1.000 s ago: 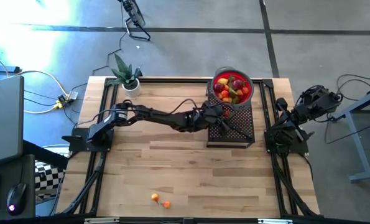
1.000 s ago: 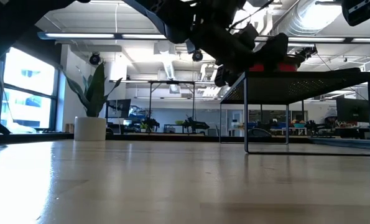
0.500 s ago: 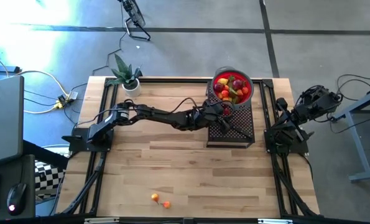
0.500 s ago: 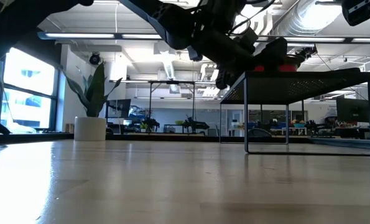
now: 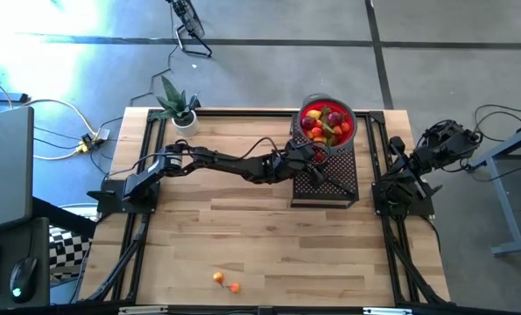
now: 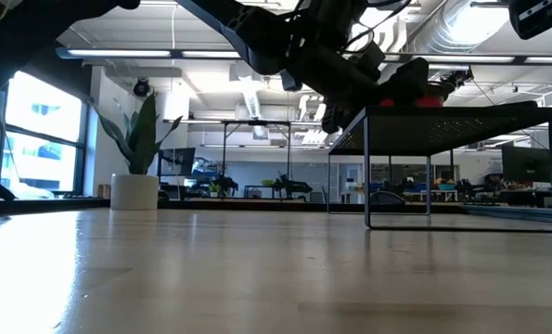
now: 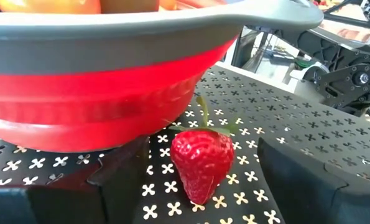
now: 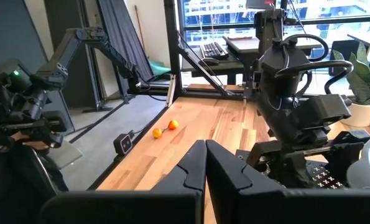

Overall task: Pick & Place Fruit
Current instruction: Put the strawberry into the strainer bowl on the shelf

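Left claw (image 7: pixel 203 205) lines up on the strawberry (image 7: pixel 202 163)
Fingers wide either side of it on the rack (image 7: pixel 284 124) by the bowl (image 7: pixel 110 93), poised to close; right claw (image 8: pixel 204 163) shut, parked

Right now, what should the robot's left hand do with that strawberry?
Probably close on it. The strawberry lies on the black perforated stand, beside the red bowl, and the left gripper is open with a finger on either side of it.
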Tool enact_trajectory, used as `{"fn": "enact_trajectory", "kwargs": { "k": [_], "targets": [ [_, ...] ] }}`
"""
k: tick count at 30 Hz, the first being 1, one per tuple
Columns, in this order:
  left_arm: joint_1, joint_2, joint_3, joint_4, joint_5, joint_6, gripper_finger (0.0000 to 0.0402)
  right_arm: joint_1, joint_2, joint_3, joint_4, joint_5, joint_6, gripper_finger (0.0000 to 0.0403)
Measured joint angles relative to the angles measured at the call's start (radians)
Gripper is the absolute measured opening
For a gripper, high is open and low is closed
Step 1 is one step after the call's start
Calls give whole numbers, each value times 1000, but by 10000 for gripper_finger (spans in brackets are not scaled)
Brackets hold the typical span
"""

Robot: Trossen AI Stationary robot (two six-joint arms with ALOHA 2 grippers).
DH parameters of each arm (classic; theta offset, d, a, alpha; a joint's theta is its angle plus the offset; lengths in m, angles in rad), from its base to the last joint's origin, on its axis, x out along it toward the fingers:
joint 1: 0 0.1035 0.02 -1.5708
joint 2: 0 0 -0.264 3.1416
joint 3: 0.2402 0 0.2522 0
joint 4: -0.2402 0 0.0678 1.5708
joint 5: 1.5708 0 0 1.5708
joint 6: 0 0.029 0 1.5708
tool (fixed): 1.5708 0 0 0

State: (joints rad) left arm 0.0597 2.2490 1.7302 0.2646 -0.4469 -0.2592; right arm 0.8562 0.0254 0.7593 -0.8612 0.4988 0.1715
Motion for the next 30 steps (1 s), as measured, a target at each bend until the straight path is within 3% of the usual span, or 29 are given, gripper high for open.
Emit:
{"fn": "enact_trajectory", "kwargs": {
  "k": [5,16,30],
  "targets": [
    [0,0,0,-3,19,-4,287,0,0,0,0,0,0,3],
    [0,0,0,-4,77,-7,201,0,0,0,0,-3,0,3],
    [-7,0,0,-5,166,-3,147,0,0,0,0,-3,9,3]
  ]
}}
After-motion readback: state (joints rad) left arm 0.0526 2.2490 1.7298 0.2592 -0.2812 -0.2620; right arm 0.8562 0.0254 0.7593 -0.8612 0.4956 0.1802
